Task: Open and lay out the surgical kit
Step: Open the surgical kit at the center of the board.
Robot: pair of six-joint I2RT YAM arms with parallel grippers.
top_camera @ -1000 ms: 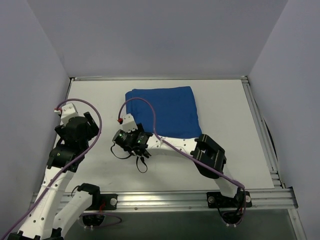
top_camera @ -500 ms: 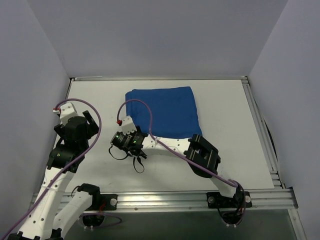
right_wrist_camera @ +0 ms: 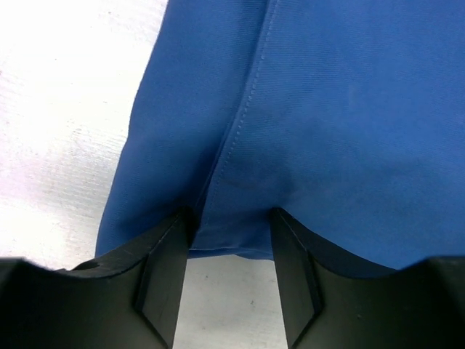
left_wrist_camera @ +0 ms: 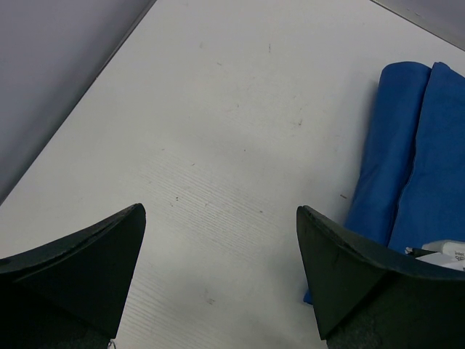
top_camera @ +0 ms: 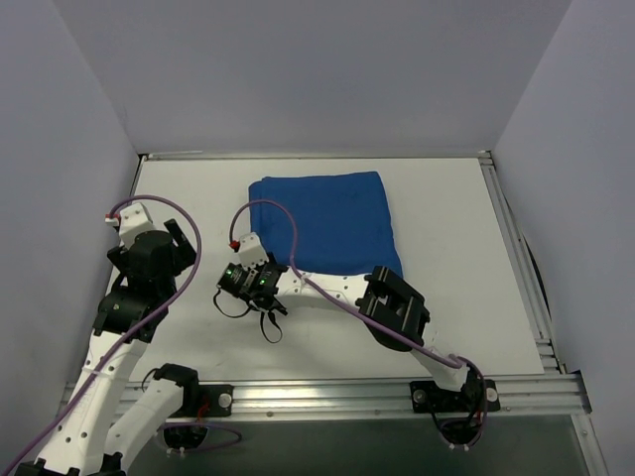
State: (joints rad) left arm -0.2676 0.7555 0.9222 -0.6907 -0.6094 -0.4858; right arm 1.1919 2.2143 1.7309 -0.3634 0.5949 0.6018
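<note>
The blue cloth wrap (top_camera: 327,218) lies on the white tabletop (top_camera: 456,297), a bit past the middle and toward the far side. It is folded up into a flat, almost square bundle. What is inside it cannot be seen. The right arm reaches across to the left, so the right claw (right_wrist_camera: 231,218) sits at the near left corner of the bundle. In the right wrist view, its 2 black fingers (right_wrist_camera: 163,273) stand on both sides of the near edge of the cloth. A stitched seam runs up the cloth from between them. The fingers stand apart and the cloth lies flat between them, so this claw is partly open and does not hold the cloth. The edge between its fingers is right down by the tabletop. The left arm stands at the left side, well apart from the cloth. The left claw (left_wrist_camera: 219,211) is wide apart and holds nothing. It hangs above a bare white part of the tabletop. In the left wrist view, the left side of the blue bundle shows off to the right, with 2 soft rolled folds side by side.
</note>
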